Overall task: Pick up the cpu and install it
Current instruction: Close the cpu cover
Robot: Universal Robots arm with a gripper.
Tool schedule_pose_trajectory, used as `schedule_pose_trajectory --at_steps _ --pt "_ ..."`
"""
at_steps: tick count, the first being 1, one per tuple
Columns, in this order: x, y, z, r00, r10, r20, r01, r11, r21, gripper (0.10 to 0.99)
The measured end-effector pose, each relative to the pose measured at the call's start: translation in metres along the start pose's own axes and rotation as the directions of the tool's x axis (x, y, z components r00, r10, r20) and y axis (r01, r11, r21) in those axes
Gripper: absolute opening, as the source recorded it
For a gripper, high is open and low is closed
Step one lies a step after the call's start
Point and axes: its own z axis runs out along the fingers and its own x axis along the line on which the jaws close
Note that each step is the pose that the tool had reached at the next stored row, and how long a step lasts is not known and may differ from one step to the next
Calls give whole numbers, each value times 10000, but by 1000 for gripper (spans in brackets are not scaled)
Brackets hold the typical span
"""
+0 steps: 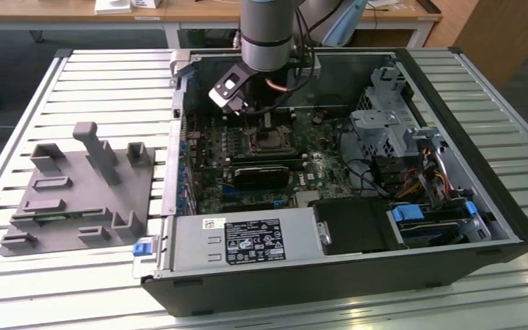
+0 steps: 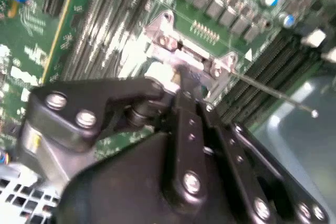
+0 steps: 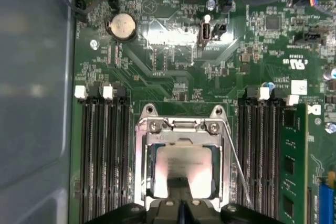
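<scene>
Starting at the exterior view's left, what's down? (Recorder)

Grey plastic fixture with upright posts, lying on the slatted table. Just beside it, toward the exterior view's right, the open computer case, board facing up. (Spotter)

Inside the case? (Recorder)

Power supply along the near wall. Beyond it a black rectangular module, then the socket. The arm drops in from above, and the gripper sits low over the socket. Drive cage at the exterior view's right, well apart from the gripper. (Spotter)

And the cpu? (Recorder)

In the first wrist view the cpu lies flat inside the socket frame, silvery top up, square to the frame. Memory slots flank the socket on both sides, and a green memory stick is seated past one bank. A thin wire lever runs alongside the frame. (Spotter)

Hand state? (Recorder)

In both wrist views the fingers are drawn together, tips meeting with no gap I can make out, right over one edge of the cpu. Whether the tips touch the metal top, I cannot tell. (Spotter)
</scene>
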Motion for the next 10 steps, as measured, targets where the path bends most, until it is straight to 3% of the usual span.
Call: schedule_pose_trajectory --at_steps 3,10 --pt "-2 0 -79 10000 0 11 0 10000 10 106" --pt "-3 48 -87 10000 0 14 0 10000 12 106"
